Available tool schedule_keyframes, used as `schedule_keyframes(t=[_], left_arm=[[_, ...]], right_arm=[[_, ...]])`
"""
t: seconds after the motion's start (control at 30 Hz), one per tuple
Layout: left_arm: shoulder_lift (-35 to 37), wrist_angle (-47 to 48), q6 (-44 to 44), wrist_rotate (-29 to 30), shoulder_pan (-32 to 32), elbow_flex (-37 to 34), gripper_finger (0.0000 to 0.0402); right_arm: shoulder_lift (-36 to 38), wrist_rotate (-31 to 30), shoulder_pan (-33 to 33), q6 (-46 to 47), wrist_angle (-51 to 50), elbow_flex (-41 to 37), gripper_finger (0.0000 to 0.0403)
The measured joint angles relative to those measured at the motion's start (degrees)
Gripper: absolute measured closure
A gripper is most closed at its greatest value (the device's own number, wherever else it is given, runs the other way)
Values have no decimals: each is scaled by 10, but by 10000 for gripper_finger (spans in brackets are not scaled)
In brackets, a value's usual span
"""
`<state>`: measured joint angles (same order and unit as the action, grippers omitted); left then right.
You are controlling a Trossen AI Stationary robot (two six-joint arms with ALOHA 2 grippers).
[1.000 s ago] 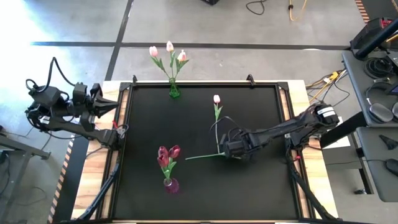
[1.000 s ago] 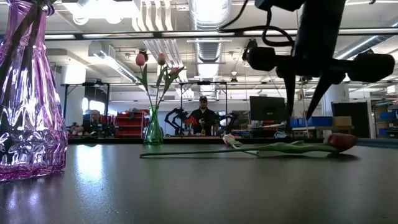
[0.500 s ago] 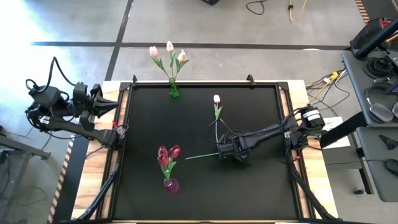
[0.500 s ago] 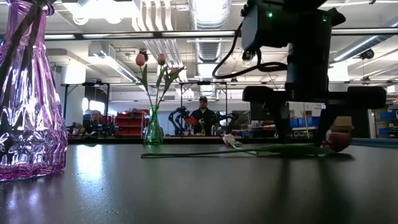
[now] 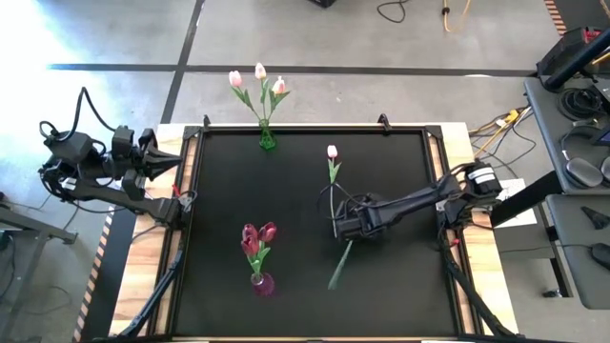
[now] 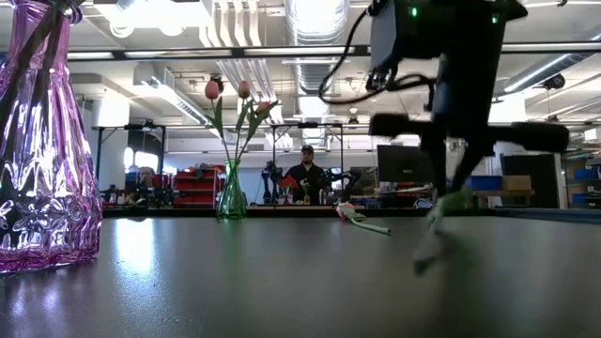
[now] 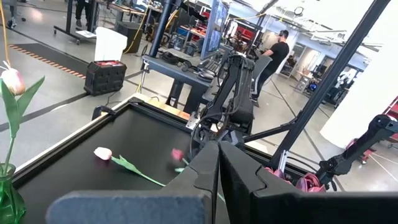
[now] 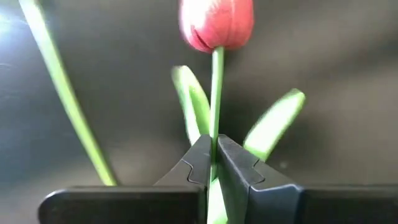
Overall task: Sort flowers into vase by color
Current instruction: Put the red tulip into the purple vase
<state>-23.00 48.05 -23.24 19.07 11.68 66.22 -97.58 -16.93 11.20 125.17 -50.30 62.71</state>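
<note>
Four pink tulips (image 5: 259,72): three in green vase (image 5: 267,139), one loose. Four red tulips (image 5: 255,236): three in purple vase (image 5: 261,283).

Red tulip (image 8: 216,23) on a green stem, black surface (image 5: 219,191), purple vase (image 5: 261,283) with magenta tulips (image 5: 255,235), green vase (image 5: 267,141) with pink ones.

The right arm reaches in from the bench's (image 5: 410,286) right edge, stretched low and nearly level toward the middle, its wrist turned so the right end effector (image 5: 335,227) points down over the dark surface. Its two fingers (image 8: 200,163) are pressed together on the thin stem of a red tulip (image 8: 216,25). The left arm is folded back beyond the bench's left edge, the left end effector (image 5: 176,158) pointing inward over the rim, its fingers (image 7: 208,171) closed flat against each other, gripping nothing.
</note>
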Motion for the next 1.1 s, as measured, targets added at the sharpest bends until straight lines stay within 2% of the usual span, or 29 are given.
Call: schedule_keyframes(t=[0.17, 0.37, 0.47, 0.57, 0.7, 0.83, 0.93, 1.1], left_arm=[[0, 0, 2, 15, 0, 0, 402], [0, 0, 2, 28, 0, 0, 402], [0, 0, 2, 30, 0, 0, 402], [0, 0, 8, 31, 0, 0, 402], [0, 0, 26, 34, 0, 0, 402], [0, 0, 27, 42, 0, 0, 402], [0, 0, 27, 42, 0, 0, 402], [0, 0, 32, 42, 0, 0, 402]], right_arm=[[49, -104, 0, -100, -50, 49, 391], [100, -281, 8, -332, -41, 162, 390], [103, -351, 20, -485, 10, 236, 390], [96, -396, 36, -654, 119, 300, 390], [67, -421, 73, -869, 305, 361, 390], [13, -423, 117, -1029, 466, 413, 390], [-36, -431, 146, -1087, 520, 462, 390], [-130, -452, 177, -1144, 527, 564, 390]])
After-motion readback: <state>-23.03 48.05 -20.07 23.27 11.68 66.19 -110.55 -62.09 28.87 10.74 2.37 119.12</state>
